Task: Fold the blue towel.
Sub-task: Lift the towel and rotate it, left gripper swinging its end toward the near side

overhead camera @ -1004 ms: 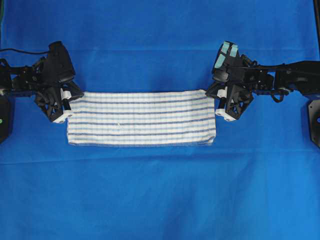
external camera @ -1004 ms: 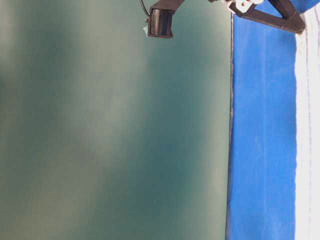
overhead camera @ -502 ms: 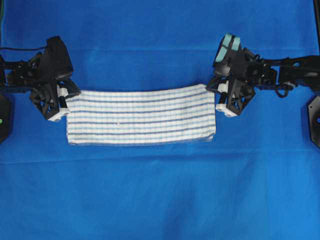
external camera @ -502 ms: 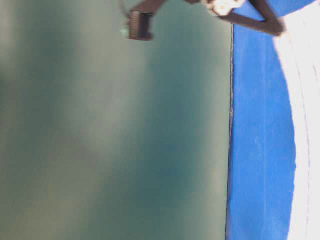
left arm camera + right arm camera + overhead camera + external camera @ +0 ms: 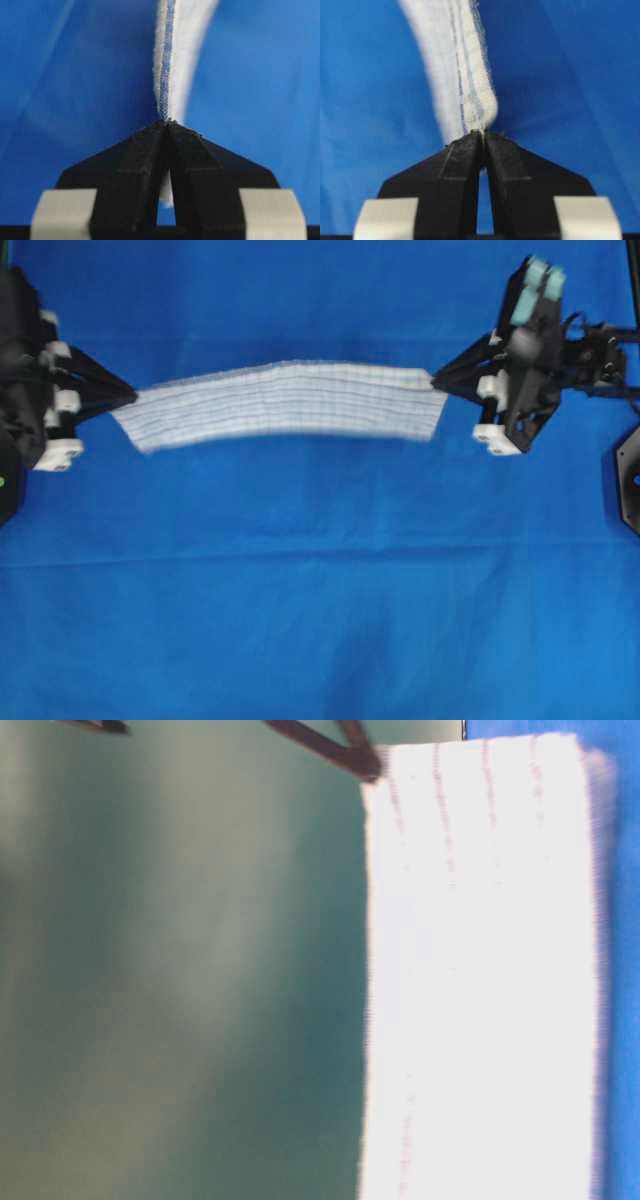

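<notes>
The blue towel [image 5: 285, 403], a white cloth with thin blue stripes folded into a long band, hangs stretched between my two grippers above the table, blurred by motion. My left gripper [image 5: 128, 398] is shut on its left end, and the cloth's edge [image 5: 167, 60] runs straight out from the pinched tips [image 5: 166, 121]. My right gripper [image 5: 438, 382] is shut on the right end, where the folded towel [image 5: 470, 75] bulges just past the tips [image 5: 482, 131]. From table level the towel [image 5: 480, 980] fills the right side as a bright white sheet.
A plain solid-blue covering [image 5: 320, 590] lies over the whole table. The left arm's body [image 5: 25, 370] sits at the left edge of the overhead view and the right arm's body [image 5: 560, 360] at the right. A dark fixture [image 5: 630, 485] stands at the far right.
Both grippers have lifted the towel off the table and moved up the overhead view and apart, pulling it taut. It lay flat a second ago.
</notes>
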Robot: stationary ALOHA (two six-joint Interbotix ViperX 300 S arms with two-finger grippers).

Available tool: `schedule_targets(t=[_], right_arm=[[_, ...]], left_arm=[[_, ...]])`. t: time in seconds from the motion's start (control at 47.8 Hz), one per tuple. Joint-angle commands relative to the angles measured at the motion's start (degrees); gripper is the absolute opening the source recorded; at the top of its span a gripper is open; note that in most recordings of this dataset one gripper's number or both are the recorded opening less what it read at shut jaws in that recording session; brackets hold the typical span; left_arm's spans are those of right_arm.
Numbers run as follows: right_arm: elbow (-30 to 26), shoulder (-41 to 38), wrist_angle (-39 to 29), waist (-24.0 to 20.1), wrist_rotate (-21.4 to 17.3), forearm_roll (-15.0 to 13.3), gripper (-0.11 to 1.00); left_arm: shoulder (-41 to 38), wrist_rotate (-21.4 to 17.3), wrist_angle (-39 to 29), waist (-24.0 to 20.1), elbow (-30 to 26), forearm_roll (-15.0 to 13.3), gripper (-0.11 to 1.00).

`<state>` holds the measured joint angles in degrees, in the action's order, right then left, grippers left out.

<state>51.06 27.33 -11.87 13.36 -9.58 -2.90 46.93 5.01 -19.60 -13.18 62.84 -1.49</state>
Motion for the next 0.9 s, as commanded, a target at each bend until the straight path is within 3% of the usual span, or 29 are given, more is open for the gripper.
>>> schedule_targets(t=[0.0, 0.355, 0.648, 0.878], right_arm=[[-1.1, 3.0, 0.1, -0.2, -0.1, -0.1, 0.04], [-2.1, 1.6, 1.1, 0.4, -0.1, -0.3, 0.04], [-6.9, -4.2, 3.7, 6.8, -0.1, -3.4, 0.04], [-12.5, -10.2, 3.7, 12.5, -0.1, -6.2, 0.04]], left_arm=[[2.4, 0.2, 0.0, 0.9, -0.5, 0.0, 0.01], [2.8, 1.0, 2.5, 2.6, -0.5, 0.0, 0.01], [-5.1, 1.0, 16.1, 12.3, -1.9, 0.0, 0.01], [-14.9, 1.1, 21.8, 16.3, -6.2, -0.1, 0.01]])
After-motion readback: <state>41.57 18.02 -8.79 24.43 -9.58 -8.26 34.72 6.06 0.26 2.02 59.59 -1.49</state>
